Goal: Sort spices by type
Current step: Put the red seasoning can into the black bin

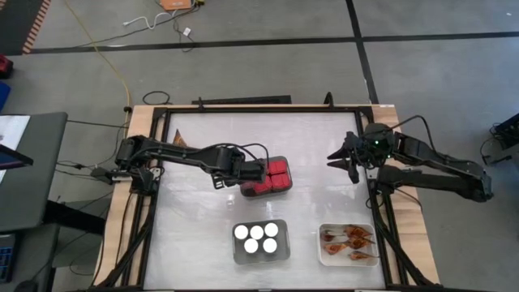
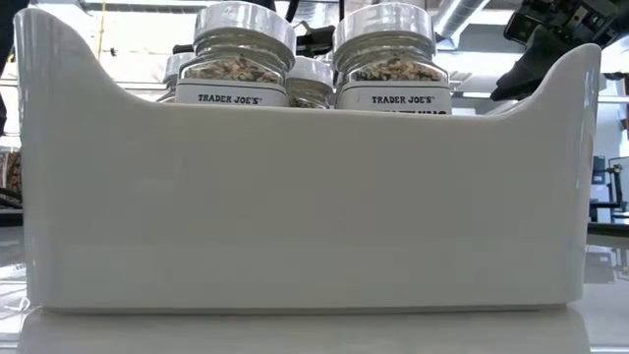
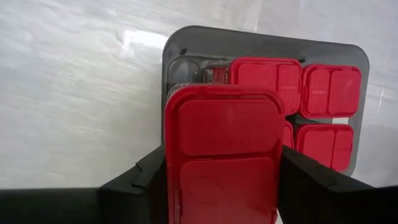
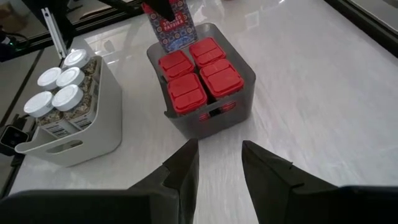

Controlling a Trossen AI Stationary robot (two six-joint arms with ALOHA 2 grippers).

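A pale, glossy, marble-patterned surface (image 1: 203, 146) carries three rectangular trays with rounded corners.

Near the middle, a dark grey plastic tray (image 4: 239, 106) holds four red boxy plastic containers with flat, ridged lids (image 4: 200, 74), packed upright in a two-by-two block. A fifth red boxy container (image 3: 224, 162) is pinched between the two dark fingers of the left pincer (image 3: 221, 180), suspended over the unfilled end of the grey tray, just beside the other four. In the right wrist view its patterned label shows at the far end of the tray.

At the near edge, a white, smooth-walled tray with scooped handles (image 2: 295, 197) holds five small clear glass jars with round white lids (image 1: 256, 238), filled with speckled seasoning.

Beside it sits a second, shallow white tray (image 1: 324, 253) holding flat orange-brown packets (image 1: 350, 242), crinkled and overlapping; there appear to be about four, though the count is unclear.

The right pincer (image 4: 219, 163) hangs above bare surface at the right side, its fingers slightly spread and holding nothing.
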